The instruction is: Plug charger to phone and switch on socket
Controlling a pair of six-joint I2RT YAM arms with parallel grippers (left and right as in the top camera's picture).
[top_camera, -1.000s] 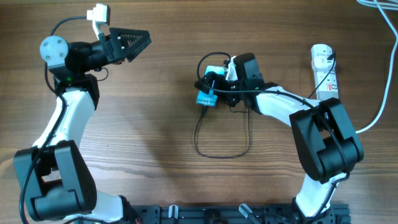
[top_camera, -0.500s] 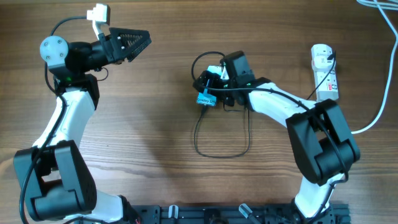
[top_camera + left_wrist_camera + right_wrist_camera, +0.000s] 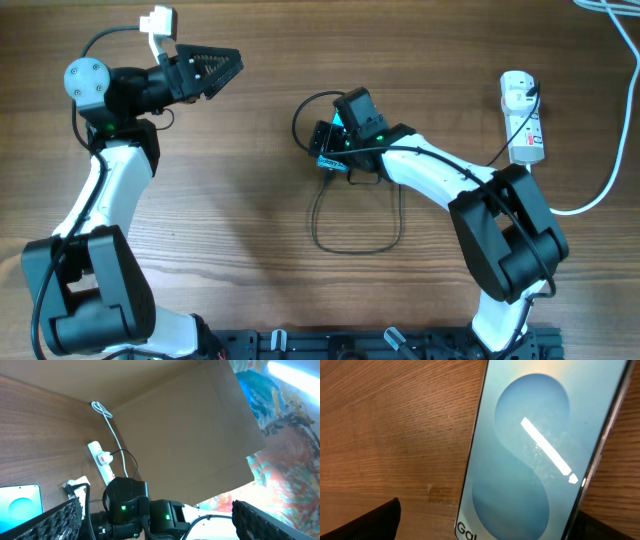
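STEP: approach to the phone [image 3: 530, 450], near centre of table [image 3: 250, 200] | TOOL: right gripper [image 3: 328, 140] spread wide over it, gripping nothing (left gripper [image 3: 225, 68] likewise, idle at 10 o'clock) | charger [image 3: 315, 222]: loose loop at 6 o'clock of the phone, judged plugged in | NEXT: likely steady the phone, then go for the switch; socket [image 3: 524, 125] at 2 o'clock untouched

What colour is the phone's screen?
The phone shows pale turquoise with a deeper blue curvy shape; clearest in the right wrist view.
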